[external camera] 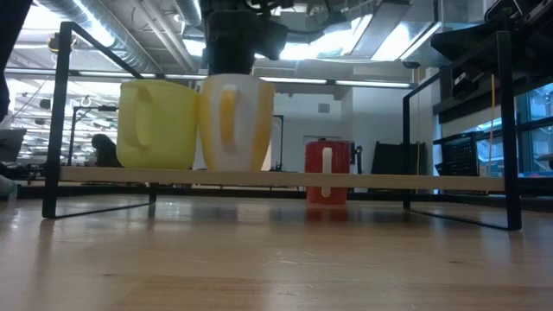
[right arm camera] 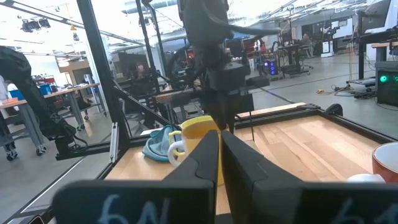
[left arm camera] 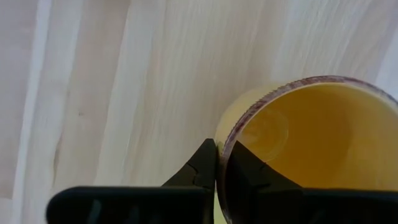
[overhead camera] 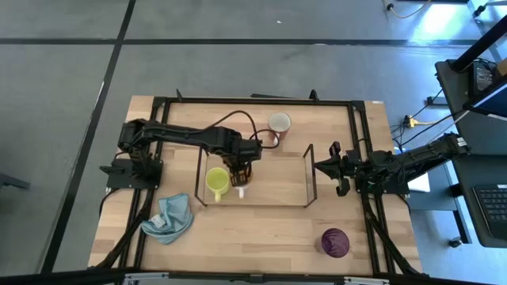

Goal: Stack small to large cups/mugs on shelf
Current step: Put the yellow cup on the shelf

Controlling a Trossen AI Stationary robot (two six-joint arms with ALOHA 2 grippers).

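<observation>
A white mug stands upright at the level of the shelf's top, right beside the yellow-green mug, which rests on its base there. Its handle faces the near edge. My left gripper comes down onto it from above and is shut on its rim. The orange mug stands on the table beyond the shelf. The dark purple cup sits near the front right. My right gripper is shut on nothing and waits level at the shelf's right end. My left gripper pinches the white mug's rim, with one finger inside the mug and the other outside its wall. The fingers point steeply down. The mug hangs upright under them, its base level with the shelf top; whether it rests there I cannot tell.
A light blue cloth lies crumpled at the front left. The black table frame runs around the work area. Most of the shelf to the right of the white mug is bare.
</observation>
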